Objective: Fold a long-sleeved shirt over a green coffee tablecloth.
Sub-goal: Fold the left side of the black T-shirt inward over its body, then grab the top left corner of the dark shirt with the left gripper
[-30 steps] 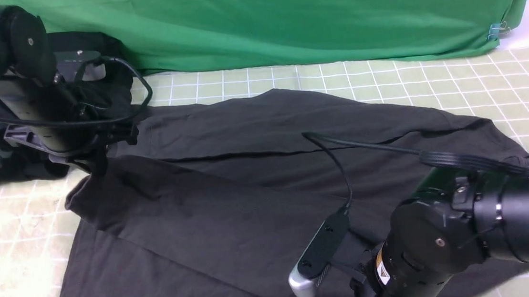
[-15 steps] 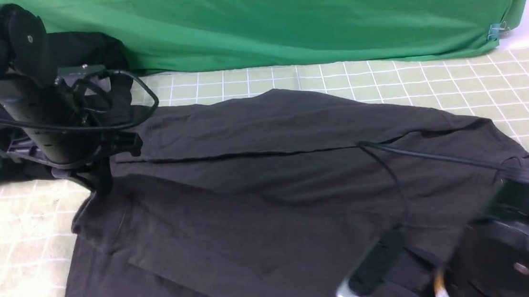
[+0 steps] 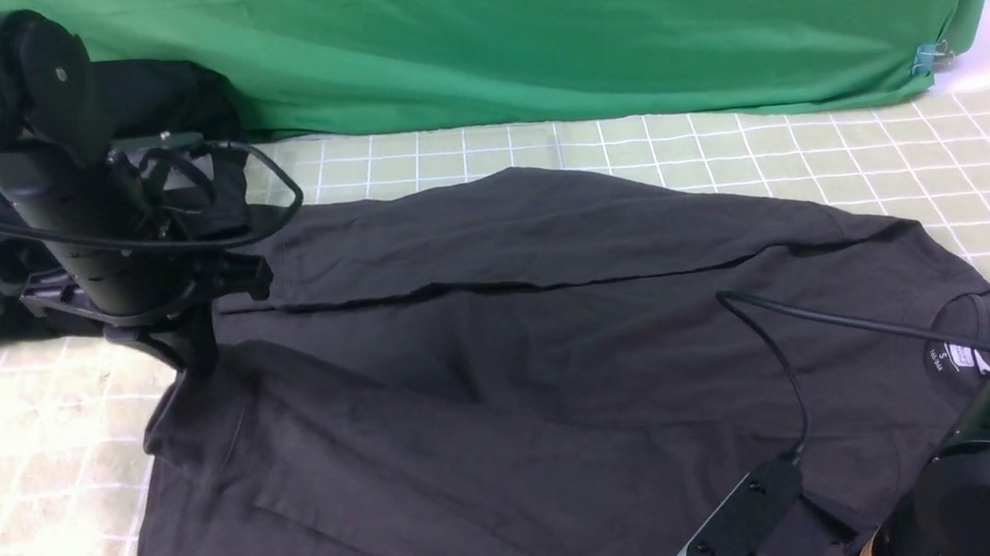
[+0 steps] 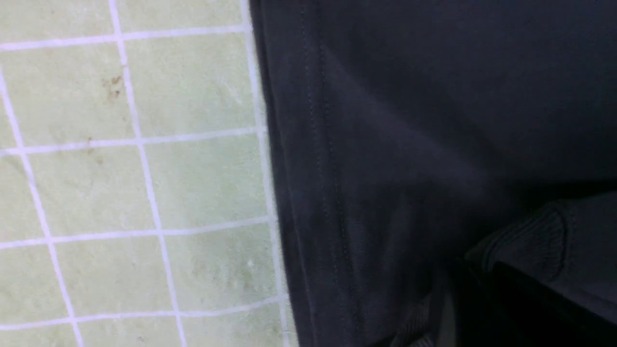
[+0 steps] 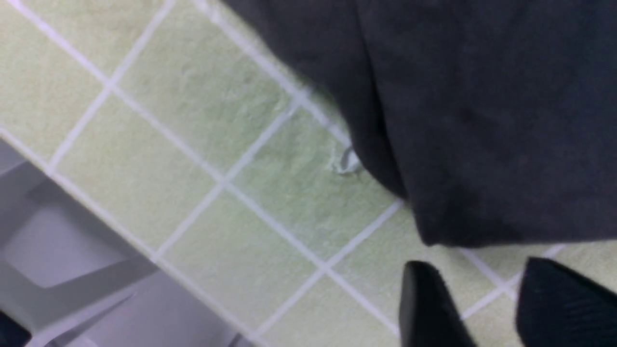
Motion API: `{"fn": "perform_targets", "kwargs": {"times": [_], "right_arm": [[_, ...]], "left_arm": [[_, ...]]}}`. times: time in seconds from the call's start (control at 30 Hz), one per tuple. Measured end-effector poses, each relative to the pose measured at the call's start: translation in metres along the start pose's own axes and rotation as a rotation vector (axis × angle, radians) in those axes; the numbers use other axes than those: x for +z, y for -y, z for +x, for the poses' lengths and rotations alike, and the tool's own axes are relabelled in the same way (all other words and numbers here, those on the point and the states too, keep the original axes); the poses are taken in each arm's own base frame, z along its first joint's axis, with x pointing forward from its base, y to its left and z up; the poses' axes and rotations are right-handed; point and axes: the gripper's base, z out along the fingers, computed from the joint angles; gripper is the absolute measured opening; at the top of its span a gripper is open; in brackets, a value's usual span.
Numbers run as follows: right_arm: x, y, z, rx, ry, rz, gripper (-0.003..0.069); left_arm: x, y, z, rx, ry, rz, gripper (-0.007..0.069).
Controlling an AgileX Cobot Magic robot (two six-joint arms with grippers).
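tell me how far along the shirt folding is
Done: the long-sleeved shirt lies spread on the green coffee tablecloth with one layer already folded across it. In hand: the left end effector is shut at its corner, seemingly pinching it; the right end effector is open, empty, beside the edge. To do: the remaining folds.

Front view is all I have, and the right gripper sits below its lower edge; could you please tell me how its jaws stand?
Observer: The right gripper is open in its wrist view, with only green coffee tablecloth between its fingers.
Operator: Thank you. Is any of the long-sleeved shirt in that gap?
Observer: No, the shirt's edge lies just beyond the fingertips.
Operator: And what shows beside the left gripper?
Observer: In the left wrist view, a ribbed cuff lies on the shirt's body, near its double-stitched hem.
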Motion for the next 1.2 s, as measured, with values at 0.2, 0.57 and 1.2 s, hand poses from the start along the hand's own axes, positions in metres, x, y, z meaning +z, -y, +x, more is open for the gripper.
{"fn": "perform_targets", "kwargs": {"times": [0.2, 0.57, 1.2], "right_arm": [[-0.004, -0.001, 0.001, -0.002, -0.038, -0.002, 0.0338], [-0.083, -0.010, -0.001, -0.054, 0.239, -0.028, 0.0340], [-0.108, -0.003, 0.004, -0.050, 0.341, 0.052, 0.0340]], "left_arm": [[0.012, -0.002, -0.004, 0.011, 0.003, -0.020, 0.0034], [0.003, -0.007, -0.011, -0.066, 0.035, -0.087, 0.0471], [0.071, -0.016, -0.097, -0.319, 0.157, 0.005, 0.0468]]}}
